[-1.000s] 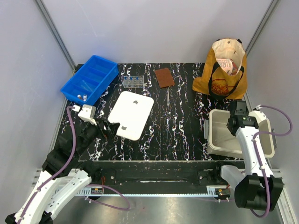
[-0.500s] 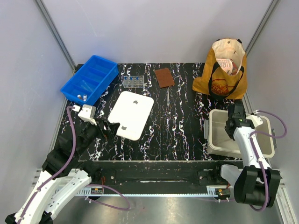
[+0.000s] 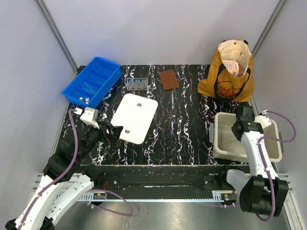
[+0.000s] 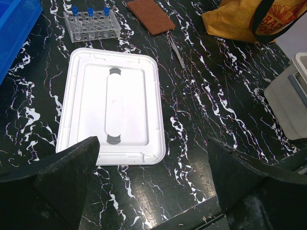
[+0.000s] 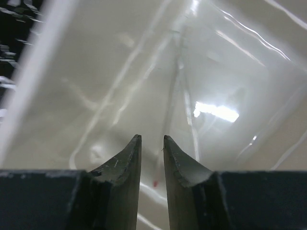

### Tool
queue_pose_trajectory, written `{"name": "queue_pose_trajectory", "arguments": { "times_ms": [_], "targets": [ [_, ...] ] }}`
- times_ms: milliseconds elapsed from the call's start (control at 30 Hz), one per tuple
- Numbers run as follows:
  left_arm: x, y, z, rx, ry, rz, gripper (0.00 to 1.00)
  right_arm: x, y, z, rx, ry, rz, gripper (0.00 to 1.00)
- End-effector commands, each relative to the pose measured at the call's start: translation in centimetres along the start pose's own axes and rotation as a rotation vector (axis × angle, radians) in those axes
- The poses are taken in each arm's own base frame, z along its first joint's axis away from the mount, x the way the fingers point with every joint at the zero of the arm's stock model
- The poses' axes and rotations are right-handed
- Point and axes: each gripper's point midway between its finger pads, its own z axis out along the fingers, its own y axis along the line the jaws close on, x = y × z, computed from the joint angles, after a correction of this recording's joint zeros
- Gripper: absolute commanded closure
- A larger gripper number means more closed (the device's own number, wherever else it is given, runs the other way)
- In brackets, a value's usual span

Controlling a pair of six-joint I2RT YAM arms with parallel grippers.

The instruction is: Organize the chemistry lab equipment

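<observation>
black marbled worktop (image 3: 182,124), grey walls round it. my left gripper (image 4: 152,140) hangs high near the left edge, jaws spread wide, holding nothing, over the near edge of a white lid (image 3: 135,117) that lies flat left of centre. my right gripper (image 5: 152,139) is inside a beige bin (image 3: 218,139) at the right edge, jaws drawn almost together with a thin slit between. a thin clear rod (image 5: 172,103) with a red tip lies in the bin and lines up with that slit. it looks to be resting on the bin floor, but i cannot tell whether the jaws pinch it.

clear tube rack (image 4: 91,26) stands near the far edge, left of centre, with three blue-capped tubes (image 4: 89,10) upright in it. brown pad (image 3: 169,79) is just right of the rack, and a thin metal tool (image 4: 176,50) lies just nearer than the pad. blue bin (image 3: 103,72) fills the far left corner, with two white-capped vials (image 3: 84,99) in its near end. tan tote bag (image 3: 228,72) stands in the far right corner.
</observation>
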Motion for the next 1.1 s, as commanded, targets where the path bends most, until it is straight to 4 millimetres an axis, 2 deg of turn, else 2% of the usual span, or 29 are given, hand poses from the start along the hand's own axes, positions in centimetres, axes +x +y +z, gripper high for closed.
{"name": "queue_pose_trajectory", "arguments": {
  "times_ms": [0,100,200,300,433,667,800,967,1067],
  "targets": [
    [-0.9,-0.3,0.5,0.008,-0.034,-0.004,0.01,-4.6,3.5,-4.5,-0.188,-0.083,0.029,0.71],
    [-0.9,-0.3,0.5,0.007,-0.035,-0.004,0.01,-6.6,5.7,-7.7,-0.329,-0.111,0.032,0.71],
    [-0.9,-0.2,0.5,0.004,-0.035,-0.006,0.01,-8.1,9.0,-11.1,-0.52,-0.111,0.042,0.71],
    [-0.8,-0.1,0.7,-0.004,-0.026,-0.001,0.01,-8.3,12.7,-14.1,-0.713,-0.069,0.032,0.7],
    [-0.7,-0.1,0.8,-0.006,-0.019,-0.001,0.01,-7.7,16.7,-16.1,-0.798,-0.069,-0.067,0.67],
    [-1.2,0.0,0.3,-0.008,-0.054,-0.006,0.01,-2.9,25.1,-19.6,-0.866,-0.069,-0.286,0.59],
    [-1.1,0.0,0.4,-0.009,-0.045,-0.005,0.01,0.5,29.2,-20.2,-0.925,-0.036,-0.408,0.53],
    [-1.2,0.3,0.2,-0.025,-0.06,-0.016,0.01,4.4,32.9,-17.9,-0.864,-0.033,-0.542,0.53],
    [-1.2,0.3,0.2,-0.027,-0.06,-0.017,0.01,7.6,34.8,-16.4,-0.814,-0.033,-0.635,0.53]
  ]
}}
